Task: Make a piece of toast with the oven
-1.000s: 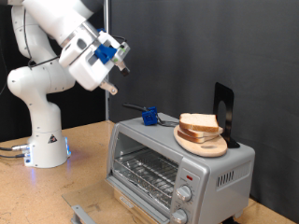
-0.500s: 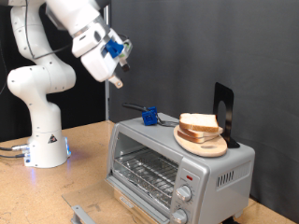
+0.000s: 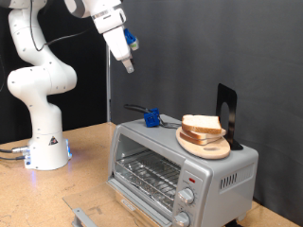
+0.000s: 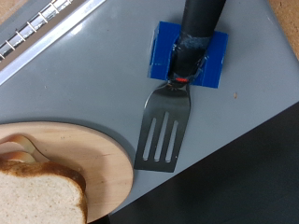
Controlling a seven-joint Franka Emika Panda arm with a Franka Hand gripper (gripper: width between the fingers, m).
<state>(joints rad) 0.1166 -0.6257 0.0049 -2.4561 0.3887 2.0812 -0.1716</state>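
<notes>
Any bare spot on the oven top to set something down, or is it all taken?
The oven top is bare along its front edge, between the blue-handled spatula and the wooden plate. The exterior view's right end is crowded: the plate with the slices of bread and a black stand. The gripper hangs above, holding nothing.

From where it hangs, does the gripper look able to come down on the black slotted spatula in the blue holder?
Probably yes. The gripper hangs above the silver-grey toaster oven, and nothing lies between it and the black slotted spatula in its blue holder on the oven's top, beside the wooden plate.
</notes>
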